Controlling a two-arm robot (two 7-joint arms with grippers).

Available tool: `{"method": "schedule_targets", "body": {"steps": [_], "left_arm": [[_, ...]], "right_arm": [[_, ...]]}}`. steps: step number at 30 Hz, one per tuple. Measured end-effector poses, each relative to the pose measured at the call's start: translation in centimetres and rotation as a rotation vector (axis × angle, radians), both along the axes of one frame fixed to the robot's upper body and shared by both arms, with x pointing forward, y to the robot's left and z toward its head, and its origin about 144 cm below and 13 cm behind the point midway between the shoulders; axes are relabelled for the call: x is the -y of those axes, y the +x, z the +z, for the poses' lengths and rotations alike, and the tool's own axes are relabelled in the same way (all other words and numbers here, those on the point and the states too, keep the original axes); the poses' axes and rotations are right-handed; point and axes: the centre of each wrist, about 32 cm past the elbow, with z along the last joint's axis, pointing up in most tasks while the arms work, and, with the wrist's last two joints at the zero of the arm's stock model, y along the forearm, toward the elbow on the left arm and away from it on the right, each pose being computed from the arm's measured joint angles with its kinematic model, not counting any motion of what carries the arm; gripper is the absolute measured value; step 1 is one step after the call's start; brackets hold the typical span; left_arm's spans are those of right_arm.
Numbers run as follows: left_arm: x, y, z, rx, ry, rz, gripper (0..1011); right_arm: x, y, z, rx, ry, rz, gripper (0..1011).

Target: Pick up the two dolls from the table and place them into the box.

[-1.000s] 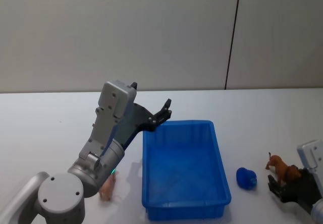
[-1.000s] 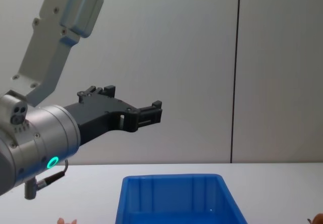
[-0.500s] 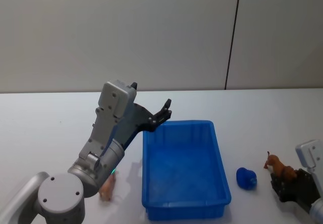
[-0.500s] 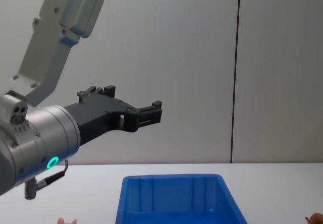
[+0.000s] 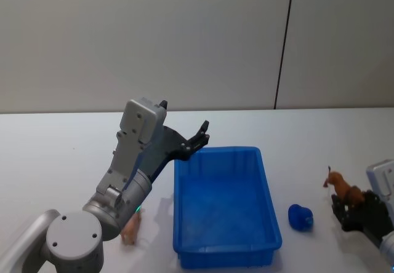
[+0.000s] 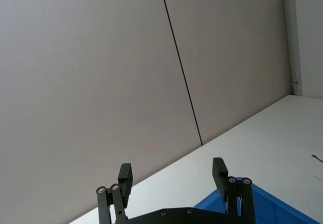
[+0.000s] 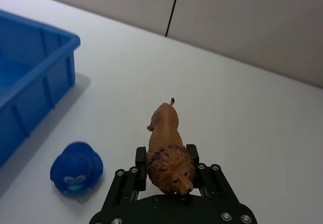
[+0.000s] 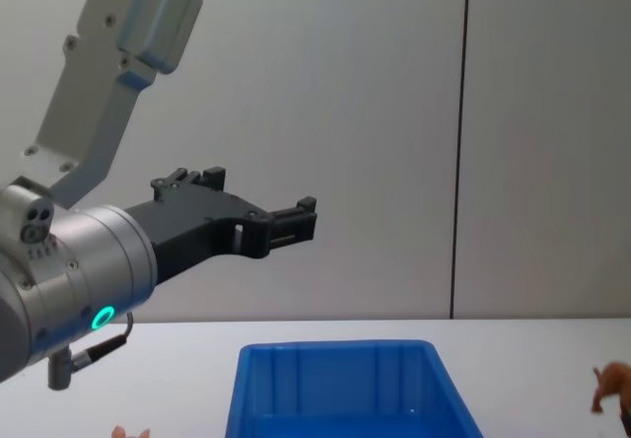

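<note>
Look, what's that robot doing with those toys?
The right claw is shut on a lion toy, to the right of the blue box. The left claw hangs open and empty above the box's far left corner. A pink doll lies on the table left of the box, and a blue toy sits right of it. The box has nothing inside.

Left gripper (image 5: 201, 134) raised, spread, right gripper (image 7: 166, 157) clamped

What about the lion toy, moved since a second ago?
Yes: the lion toy, in the right gripper, has lifted away from the blue toy.
</note>
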Motion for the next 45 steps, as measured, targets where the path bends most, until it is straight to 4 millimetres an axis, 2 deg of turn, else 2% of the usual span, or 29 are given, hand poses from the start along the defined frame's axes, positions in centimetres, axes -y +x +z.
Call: {"method": "schedule_targets", "body": {"steps": [15, 22, 32, 43, 45], "left_arm": [[0.0, 0.0, 0.0, 0.000, 0.000, 0.000, 1004], [0.0, 0.0, 0.0, 0.000, 0.000, 0.000, 1003], [0.0, 0.0, 0.0, 0.000, 0.000, 0.000, 1003], [0.0, 0.0, 0.0, 0.000, 0.000, 0.000, 1003], [0.0, 0.0, 0.0, 0.000, 0.000, 0.000, 1003]], "right_arm": [[-0.9, 0.2, 3.4, 0.191, 0.046, 0.080, 446], [-2.1, 0.3, 5.1, 0.231, 0.100, 0.167, 446], [-4.3, 0.7, 6.2, 0.183, 0.166, 0.281, 446], [-6.8, 1.3, 6.4, 0.061, 0.205, 0.338, 446], [-7.4, 1.5, 6.3, 0.030, 0.210, 0.343, 473]]}}
